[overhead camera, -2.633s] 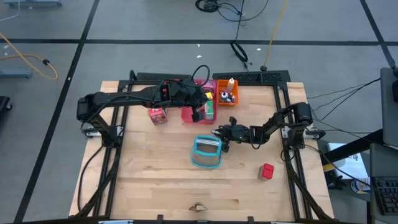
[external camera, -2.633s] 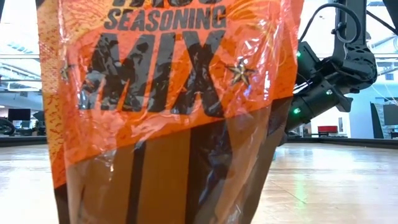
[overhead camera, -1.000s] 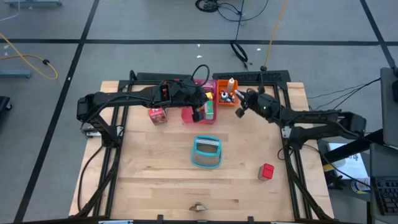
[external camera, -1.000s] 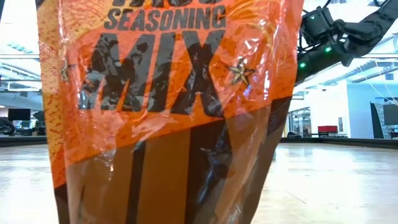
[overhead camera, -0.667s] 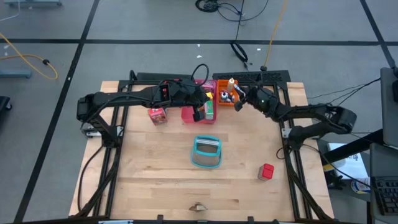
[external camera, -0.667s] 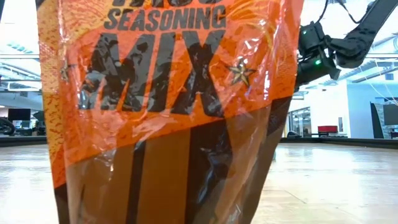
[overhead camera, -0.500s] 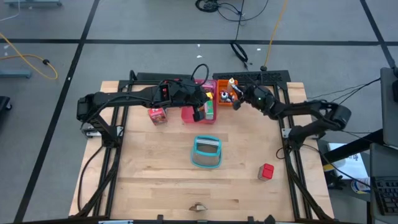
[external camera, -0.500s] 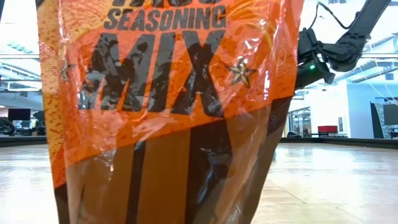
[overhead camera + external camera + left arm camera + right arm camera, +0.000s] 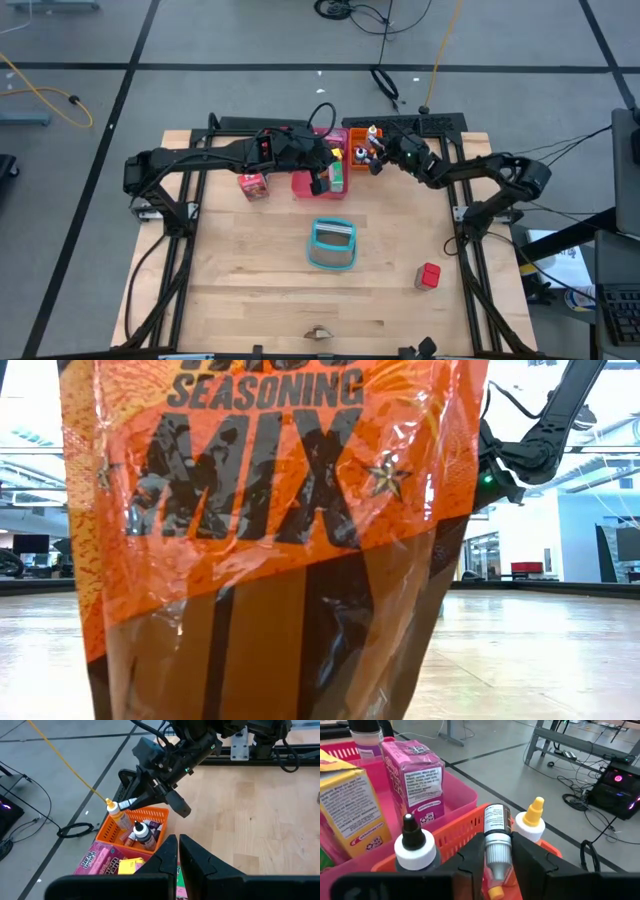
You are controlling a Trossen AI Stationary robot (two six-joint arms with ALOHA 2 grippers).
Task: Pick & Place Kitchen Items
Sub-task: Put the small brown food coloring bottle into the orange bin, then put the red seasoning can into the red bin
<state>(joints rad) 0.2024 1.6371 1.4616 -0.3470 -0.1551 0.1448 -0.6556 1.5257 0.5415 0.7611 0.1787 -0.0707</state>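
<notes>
Seen from above, the right gripper (image 9: 381, 158) is reaching over the orange tray (image 9: 363, 160) at the desk's far edge, beside the pink tray (image 9: 318, 184), while the left gripper (image 9: 322, 172) is hovering above the pink tray. A teal basket (image 9: 333, 245) is sitting mid-desk and a red cube (image 9: 430, 275) is lying toward the near right corner.

From table height, a seasoning mix packet (image 9: 270, 510) is blocking nearly everything; only part of the right arm (image 9: 530, 440) is showing.

In the left wrist view, the left jaws are standing nearly together and empty, with the right gripper (image 9: 150, 795) tilting over the tray, where a yellow-capped bottle (image 9: 117, 815) and a black-capped bottle (image 9: 143, 833) are standing.

In the right wrist view, the jaws are clamping a small bottle (image 9: 495, 840) lying cap-down between them, just above the tray's rim. Releasing here is risky: the slanted bottle could strike the upright bottles, toppling them, or catch the rim and roll out onto the desk.
</notes>
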